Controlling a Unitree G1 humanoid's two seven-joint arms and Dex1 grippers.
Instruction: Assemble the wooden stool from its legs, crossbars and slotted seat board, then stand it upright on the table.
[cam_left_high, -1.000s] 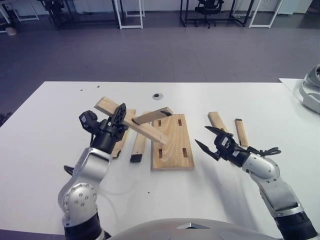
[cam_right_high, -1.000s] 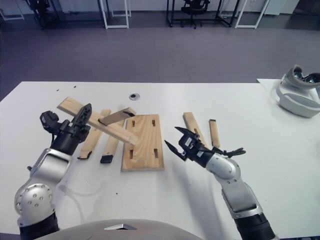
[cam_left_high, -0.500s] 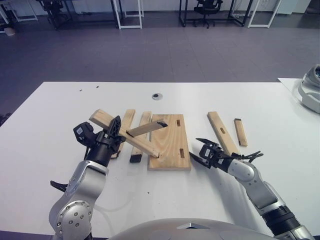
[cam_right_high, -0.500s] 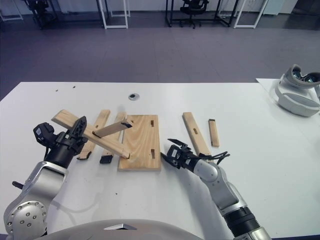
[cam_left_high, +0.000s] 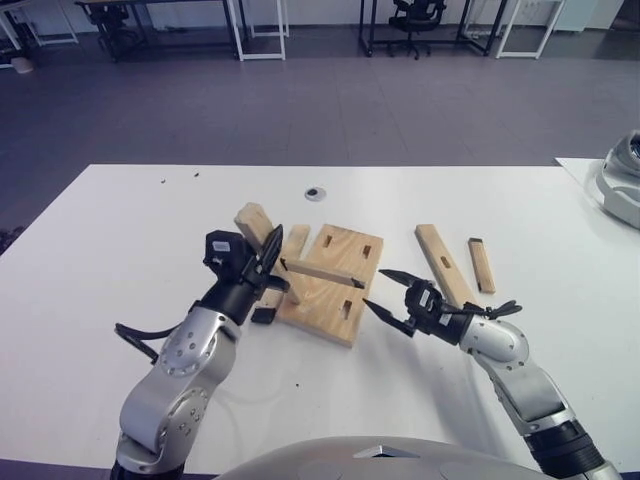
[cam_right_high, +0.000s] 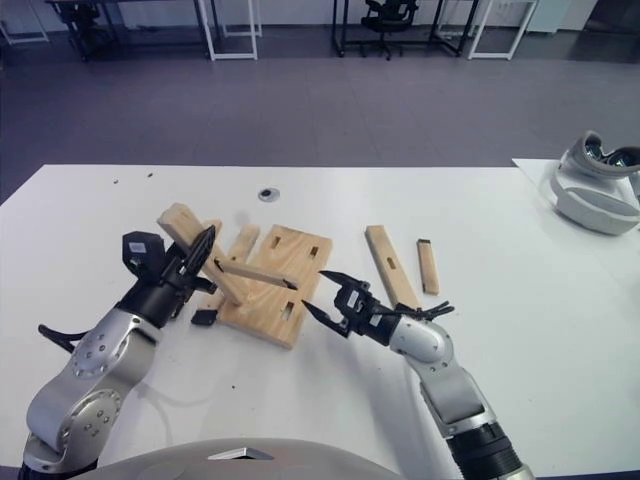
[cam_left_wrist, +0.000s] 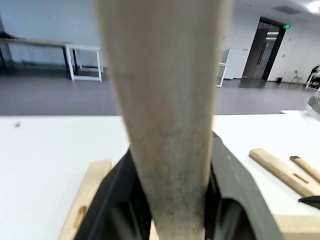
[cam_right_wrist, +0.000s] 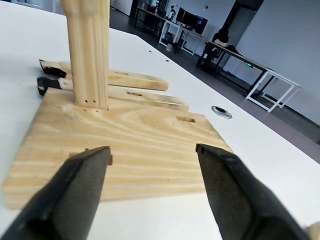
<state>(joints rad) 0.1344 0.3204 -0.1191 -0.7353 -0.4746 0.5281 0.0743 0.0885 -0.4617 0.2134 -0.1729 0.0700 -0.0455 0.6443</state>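
Observation:
My left gripper (cam_left_high: 263, 268) is shut on a wooden leg (cam_left_high: 255, 225) that tilts up and away from me, with a crossbar (cam_left_high: 322, 273) sticking out of it over the slotted seat board (cam_left_high: 340, 290). The board lies skewed on the table. In the left wrist view the leg (cam_left_wrist: 165, 100) runs between the black fingers (cam_left_wrist: 235, 190). In the right wrist view the leg (cam_right_wrist: 90, 50) stands with its end on the board (cam_right_wrist: 130, 145). My right gripper (cam_left_high: 380, 295) is open at the board's right edge, both fingers just right of it.
A loose leg and a shorter crossbar lie right of the board. More wooden pieces (cam_left_high: 295, 240) lie under the held leg, one with a black tip (cam_left_high: 262, 315). A small hole (cam_left_high: 317, 192) marks the white table (cam_left_high: 120, 250); a headset (cam_left_high: 622, 185) sits far right.
My left gripper swung right and turned the leg and crossbar steeper, onto the board. The seat board has rotated askew. My right gripper moved left and down to the board's edge.

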